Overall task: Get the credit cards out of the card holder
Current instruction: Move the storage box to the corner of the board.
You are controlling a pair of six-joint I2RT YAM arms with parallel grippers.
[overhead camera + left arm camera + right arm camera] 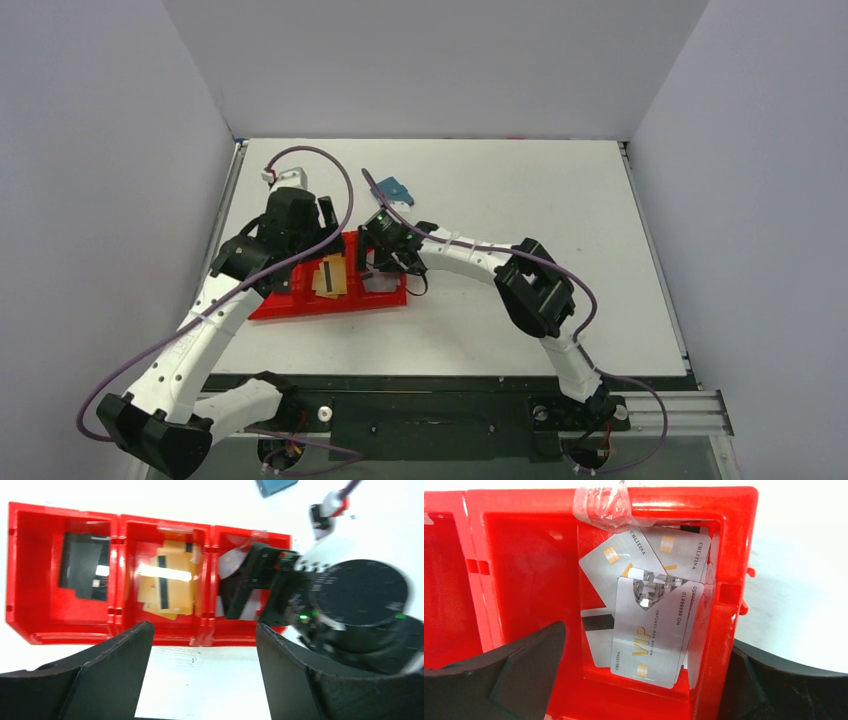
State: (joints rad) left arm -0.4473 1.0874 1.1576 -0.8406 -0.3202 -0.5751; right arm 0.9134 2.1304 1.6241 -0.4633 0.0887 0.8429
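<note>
Beyond the red tray (330, 305), apart from it on the white table (520, 180), lies the blue card holder (397, 188). Tan credit cards (167, 580) sit in the tray's middle compartment, dark cards (85, 567) in one end compartment and silver cards (659, 625) in the other. The right claw (646, 642) hangs open over the silver cards. The left claw (204, 630), also open, hovers beside the tray and grips nothing.

Left wrist shot is kinda smeary. The blue card holder (276, 486), way out ahead of the left pincer (204, 628), is chopped off by the top edge. The right pincer (240, 590) blocks most of the tray's (70, 632) end bin. Between the right pincer's fingers, the silver cards (651, 635) overlap, so I can't count them.
</note>
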